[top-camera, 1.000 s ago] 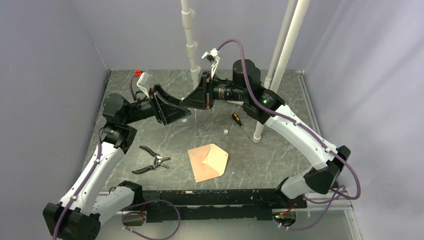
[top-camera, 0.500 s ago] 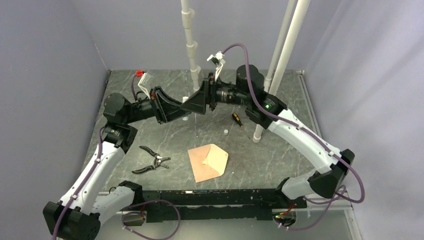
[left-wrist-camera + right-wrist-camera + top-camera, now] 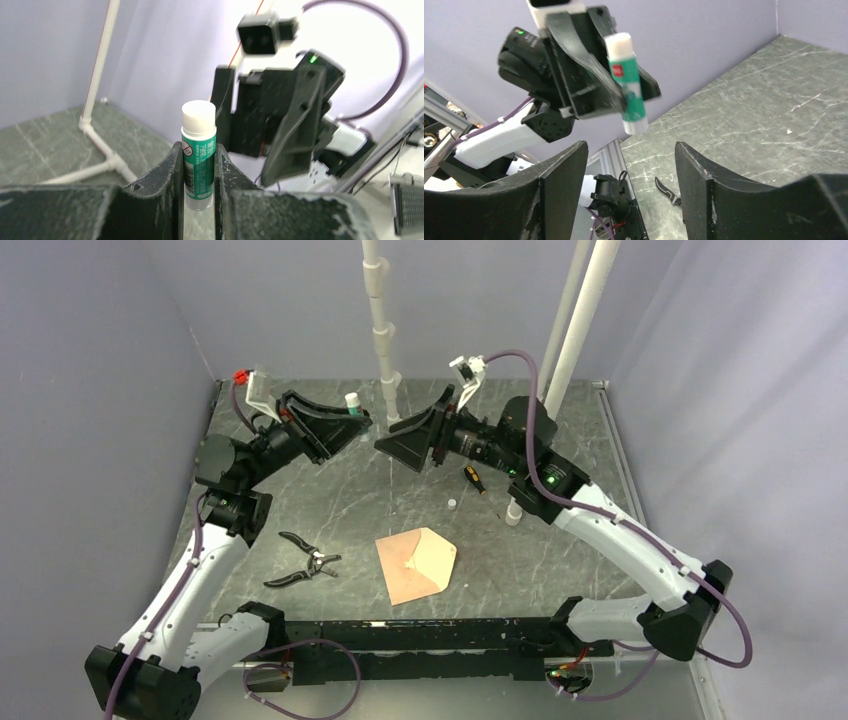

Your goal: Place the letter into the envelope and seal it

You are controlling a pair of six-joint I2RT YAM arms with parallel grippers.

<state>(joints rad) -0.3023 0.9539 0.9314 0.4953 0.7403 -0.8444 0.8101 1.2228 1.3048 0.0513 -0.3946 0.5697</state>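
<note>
Envelope [image 3: 420, 565] one, glue stick [image 3: 199, 160] one, pliers [image 3: 305, 565] one

The glue stick [image 3: 198, 160] carries a green label; print seems illegible

Left gripper [image 3: 625, 100] pinches a green glue stick [image 3: 623, 62] between its fingers [image 3: 560, 186]

We record a green-and-white glue stick [image 3: 198, 132] standing upright, clamped between the fingers of the left gripper [image 3: 198, 156]. On the marbled table [image 3: 570, 540], a small screwdriver [image 3: 474, 479] and a small white object [image 3: 452, 502] lie near the right gripper [image 3: 395, 443]. Black-handled pliers [image 3: 305, 562] lie well apart from the left gripper.
</note>
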